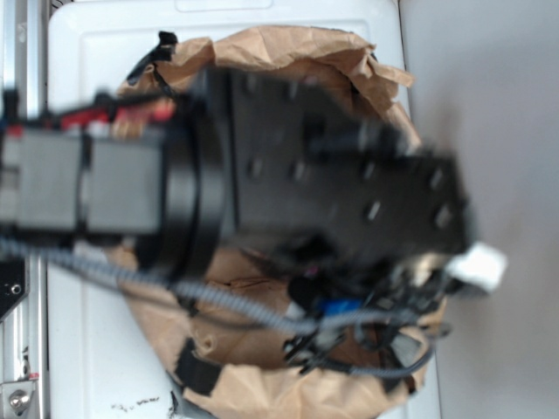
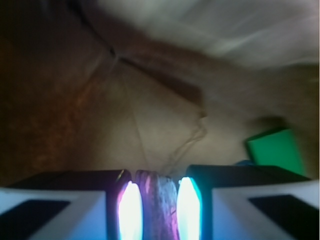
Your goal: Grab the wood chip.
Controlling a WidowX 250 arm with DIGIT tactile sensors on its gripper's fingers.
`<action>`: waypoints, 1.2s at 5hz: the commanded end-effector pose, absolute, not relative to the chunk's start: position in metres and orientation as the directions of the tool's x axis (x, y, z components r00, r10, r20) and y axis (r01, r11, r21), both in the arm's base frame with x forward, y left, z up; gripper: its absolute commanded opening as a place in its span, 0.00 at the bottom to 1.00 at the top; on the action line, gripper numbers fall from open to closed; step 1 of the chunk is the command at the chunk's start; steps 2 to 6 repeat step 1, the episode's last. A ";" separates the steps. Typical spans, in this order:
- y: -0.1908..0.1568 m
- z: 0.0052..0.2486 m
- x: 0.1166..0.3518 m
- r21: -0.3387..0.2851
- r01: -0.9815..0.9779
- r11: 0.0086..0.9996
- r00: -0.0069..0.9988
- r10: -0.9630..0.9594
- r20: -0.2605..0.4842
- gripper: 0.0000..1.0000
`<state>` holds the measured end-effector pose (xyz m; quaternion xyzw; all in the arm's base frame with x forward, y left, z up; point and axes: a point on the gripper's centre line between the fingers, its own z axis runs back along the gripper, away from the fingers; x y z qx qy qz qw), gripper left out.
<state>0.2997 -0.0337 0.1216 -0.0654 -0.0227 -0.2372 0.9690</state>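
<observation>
Two fingers (image 2: 131, 212) clamp the wood chip (image 2: 159, 205) inside the paper bag (image 2: 150, 110); green block (image 2: 276, 150) lies nearby.

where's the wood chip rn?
Wrist view: the wood chip sits bottom centre, between the two pads of the claw, with the green block off to the right on the brown paper.
</observation>
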 end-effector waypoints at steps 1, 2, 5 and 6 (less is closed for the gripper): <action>-0.014 0.190 0.296 -0.139 0.499 0.855 0.860 -0.469 0.203 0.00; -0.014 0.190 0.296 -0.139 0.499 0.855 0.860 -0.469 0.203 0.00; -0.014 0.190 0.296 -0.139 0.499 0.855 0.860 -0.469 0.203 0.00; -0.014 0.190 0.296 -0.139 0.499 0.855 0.860 -0.469 0.203 0.00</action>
